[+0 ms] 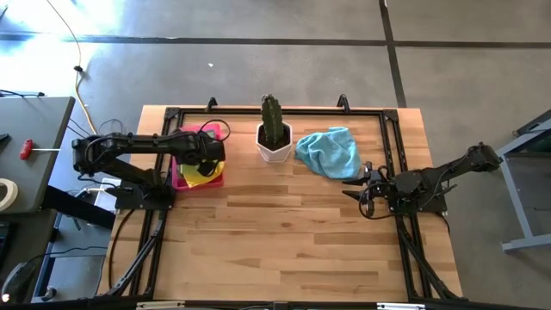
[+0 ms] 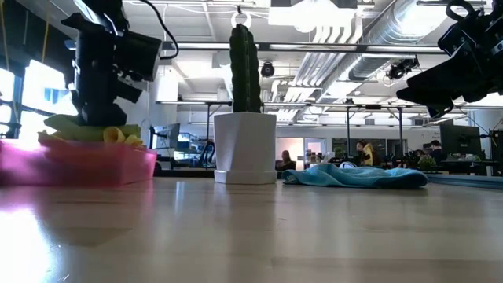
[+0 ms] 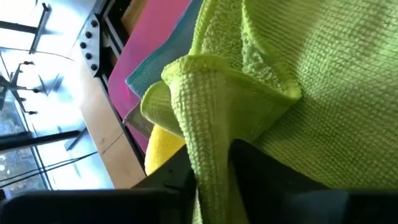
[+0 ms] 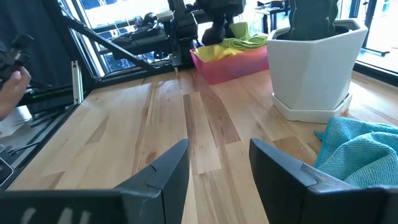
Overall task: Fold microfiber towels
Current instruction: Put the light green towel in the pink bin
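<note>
A lime green, waffle-textured microfiber towel [image 3: 292,93] lies bunched on top of the pile in the rigid pink rectangular tray [image 1: 179,176], which sits at the back left of the light wooden plank tabletop [image 1: 284,232]. Under it in the tray show a yellow towel [image 3: 163,148] and the edge of a light blue towel [image 3: 163,57]. The left hand [image 1: 209,158] is down over the tray, and in the left wrist view a raised fold of the lime green towel runs between its two dark fingers [image 3: 273,180]; the fingers lie close against that fold, but whether they pinch it or stand slightly apart cannot be told. In the low view the green and yellow cloth bulges over the tray's rim beneath that hand. A second light blue microfiber towel [image 1: 330,151], crumpled and unfolded, lies flat on the tabletop at the back right, just beside a white faceted pot holding a tall green cactus [image 1: 274,131], which stands between it and the tray. The right hand [image 1: 363,184] hovers near the front edge of this blue towel, not touching it, its fingers spread apart with nothing between them. A black metal frame [image 1: 284,110] borders the tabletop, and the room beyond shows desks and people far off.
</note>
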Robot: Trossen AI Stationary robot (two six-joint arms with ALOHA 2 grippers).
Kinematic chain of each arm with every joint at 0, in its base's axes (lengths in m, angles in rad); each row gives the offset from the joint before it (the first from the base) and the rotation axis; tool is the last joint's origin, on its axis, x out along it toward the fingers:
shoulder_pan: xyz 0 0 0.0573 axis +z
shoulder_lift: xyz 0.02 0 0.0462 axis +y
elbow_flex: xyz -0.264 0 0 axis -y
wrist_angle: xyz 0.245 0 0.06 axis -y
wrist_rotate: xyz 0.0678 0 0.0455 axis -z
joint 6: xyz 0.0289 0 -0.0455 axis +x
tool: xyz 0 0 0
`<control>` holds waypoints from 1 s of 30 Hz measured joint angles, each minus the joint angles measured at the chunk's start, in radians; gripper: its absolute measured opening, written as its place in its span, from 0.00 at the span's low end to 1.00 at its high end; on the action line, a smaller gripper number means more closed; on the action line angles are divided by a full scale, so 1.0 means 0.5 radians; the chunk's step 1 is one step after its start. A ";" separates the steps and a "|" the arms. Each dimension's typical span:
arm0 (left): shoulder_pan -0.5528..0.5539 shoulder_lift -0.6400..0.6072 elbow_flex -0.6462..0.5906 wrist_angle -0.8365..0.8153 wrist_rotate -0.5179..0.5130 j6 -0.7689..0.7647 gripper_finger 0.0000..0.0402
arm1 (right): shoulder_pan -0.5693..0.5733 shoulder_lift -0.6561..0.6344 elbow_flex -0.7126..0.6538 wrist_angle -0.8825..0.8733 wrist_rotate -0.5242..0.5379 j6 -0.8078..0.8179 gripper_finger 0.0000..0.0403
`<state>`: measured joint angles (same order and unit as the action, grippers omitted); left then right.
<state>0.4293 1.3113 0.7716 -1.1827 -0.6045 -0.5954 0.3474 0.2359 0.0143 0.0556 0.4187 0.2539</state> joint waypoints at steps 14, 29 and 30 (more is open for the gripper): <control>-0.160 -0.103 0.414 -0.098 -0.075 -0.255 0.60 | 0.001 0.000 -0.001 0.001 0.000 0.000 0.40; -0.446 0.347 0.415 0.056 0.142 -0.502 0.59 | 0.001 0.000 -0.001 0.001 0.000 0.000 0.40; -0.455 0.387 0.415 0.056 0.171 -0.502 0.59 | 0.000 0.000 -0.001 0.001 0.000 0.000 0.40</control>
<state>0.2016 1.5050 0.9791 -1.1549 -0.5191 -0.8463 0.3473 0.2359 0.0139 0.0559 0.4187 0.2539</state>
